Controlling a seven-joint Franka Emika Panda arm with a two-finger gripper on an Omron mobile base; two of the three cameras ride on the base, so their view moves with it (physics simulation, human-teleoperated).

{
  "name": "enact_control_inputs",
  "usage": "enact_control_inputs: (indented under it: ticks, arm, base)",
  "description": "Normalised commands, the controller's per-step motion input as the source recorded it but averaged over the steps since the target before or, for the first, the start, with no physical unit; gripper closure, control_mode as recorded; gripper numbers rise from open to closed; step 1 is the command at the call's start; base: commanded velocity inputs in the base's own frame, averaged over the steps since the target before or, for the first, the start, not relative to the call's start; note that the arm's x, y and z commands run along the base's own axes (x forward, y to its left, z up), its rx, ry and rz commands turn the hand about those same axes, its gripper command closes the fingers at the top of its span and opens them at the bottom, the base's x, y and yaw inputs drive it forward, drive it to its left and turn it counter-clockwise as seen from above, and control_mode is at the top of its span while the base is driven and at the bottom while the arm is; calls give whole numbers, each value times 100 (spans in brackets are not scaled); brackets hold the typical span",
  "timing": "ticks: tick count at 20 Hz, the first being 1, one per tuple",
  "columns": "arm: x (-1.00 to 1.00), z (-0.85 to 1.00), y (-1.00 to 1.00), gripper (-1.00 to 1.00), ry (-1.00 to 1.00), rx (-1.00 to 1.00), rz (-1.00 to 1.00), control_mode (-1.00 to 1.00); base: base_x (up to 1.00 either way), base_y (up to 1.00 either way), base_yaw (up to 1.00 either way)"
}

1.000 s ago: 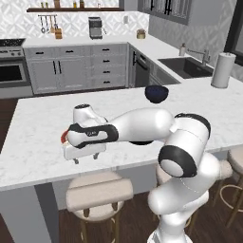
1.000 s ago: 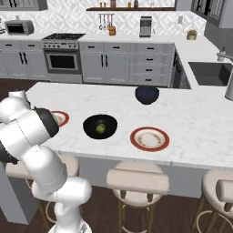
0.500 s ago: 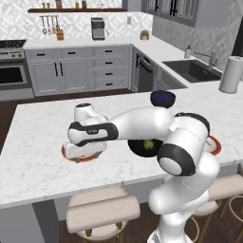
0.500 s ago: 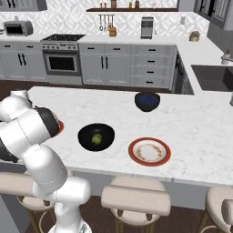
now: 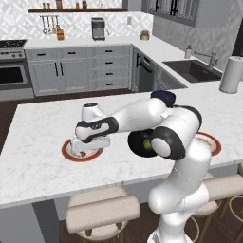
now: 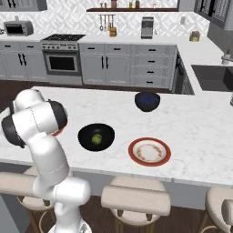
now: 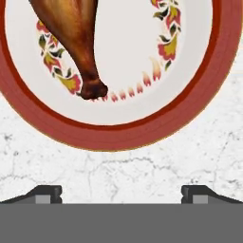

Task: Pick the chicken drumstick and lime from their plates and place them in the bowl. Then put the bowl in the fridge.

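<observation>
Chicken drumstick cut off by frame top; plate half-hidden under hand.

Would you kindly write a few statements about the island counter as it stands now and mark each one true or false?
1. The lime lies inside the black bowl. True.
2. The chicken drumstick is already in the black bowl. False: it lies on a red-rimmed plate below the hand.
3. The gripper has its jaws open and holds nothing. True.
4. The plate right of the black bowl carries the lime. False: it is bare.
5. The dark blue bowl stands on that bare plate. False: it stands apart on the counter, farther back.
</observation>
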Motion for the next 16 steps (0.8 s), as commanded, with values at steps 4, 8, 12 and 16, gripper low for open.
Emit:
enact_control_inputs:
  ticks: [4, 8, 12, 16]
  arm:
    - [100, -16, 3, -100, -10, -1, 0, -100]
    - [97, -9, 31, -100, -7, -3, 0, -100]
    - [93, -19, 46, -100, 4, 0, 0, -100]
    - [51, -30, 48, -100, 11, 0, 0, -100]
  base:
    - [0, 0, 0]
    - [0, 0, 0]
    - [0, 0, 0]
    - [0, 0, 0]
